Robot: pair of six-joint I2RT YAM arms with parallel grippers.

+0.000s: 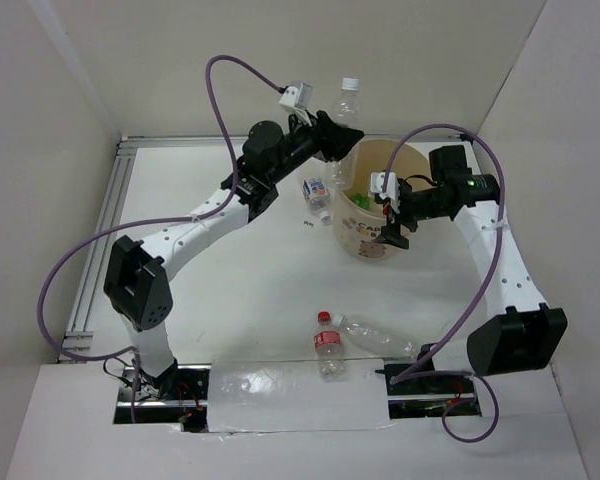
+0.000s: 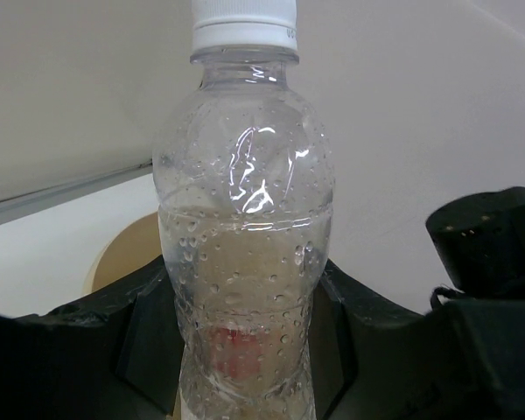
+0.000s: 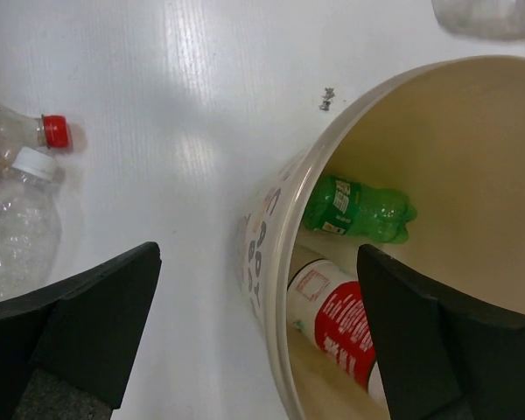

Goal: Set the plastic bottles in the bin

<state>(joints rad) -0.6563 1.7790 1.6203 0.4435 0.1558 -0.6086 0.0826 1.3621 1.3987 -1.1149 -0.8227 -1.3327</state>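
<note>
While the left gripper clamps a clear bottle, right gripper agape astride bin, green bottle inside.

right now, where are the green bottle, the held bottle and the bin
green bottle point(image 3: 359, 210), right wrist view, its middle
held bottle point(image 2: 245, 201), left wrist view, its clear body
bin point(image 1: 354, 232), top view, its outer wall

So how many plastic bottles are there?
6. An upright bottle in the left gripper; a blue-labelled bottle beside the bin; a red-capped bottle and a crushed clear bottle nearest the arms; a green bottle and a red-labelled bottle inside the bin. More may hide there.
</note>
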